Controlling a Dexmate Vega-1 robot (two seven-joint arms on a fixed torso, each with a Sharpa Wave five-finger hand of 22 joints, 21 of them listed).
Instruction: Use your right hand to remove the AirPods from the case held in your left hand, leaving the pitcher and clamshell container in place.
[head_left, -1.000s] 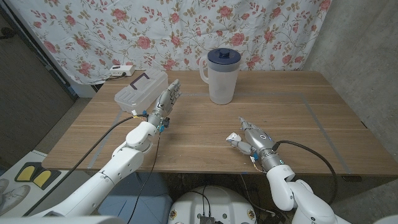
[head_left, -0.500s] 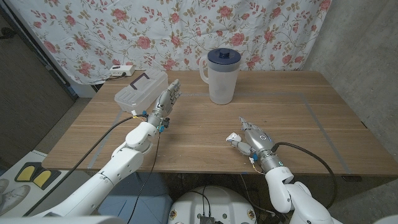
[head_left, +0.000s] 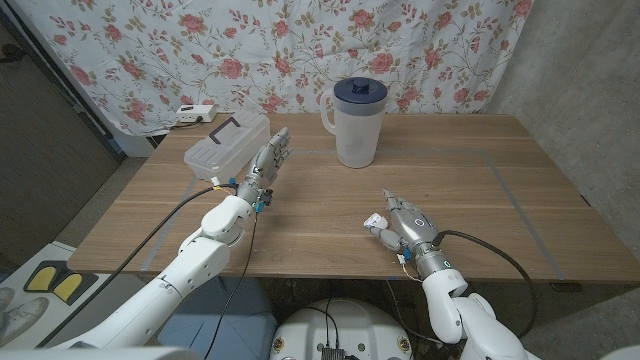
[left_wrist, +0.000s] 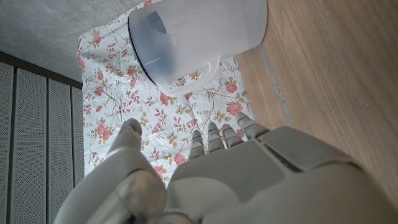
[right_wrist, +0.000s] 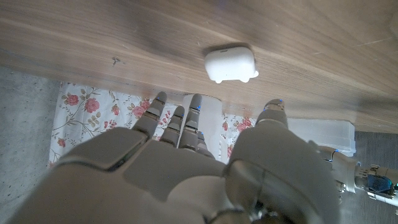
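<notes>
White jointed arms, grey hands (head_left: 408, 222), black cables trailing.

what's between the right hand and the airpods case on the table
Nothing: in the right wrist view only bare wood separates the right hand from the white AirPods case. In the head view the case lies on the table just beside that hand.

No text, label, brand, number or sign can be read in any view. The clear plastic container (head_left: 226, 146) on the table (head_left: 330, 215) carries a dark bracket-shaped handle on its lid, but it forms no legible letter. The pitcher (head_left: 356, 122) and the small white case (right_wrist: 231, 65) show plain surfaces without print.
</notes>
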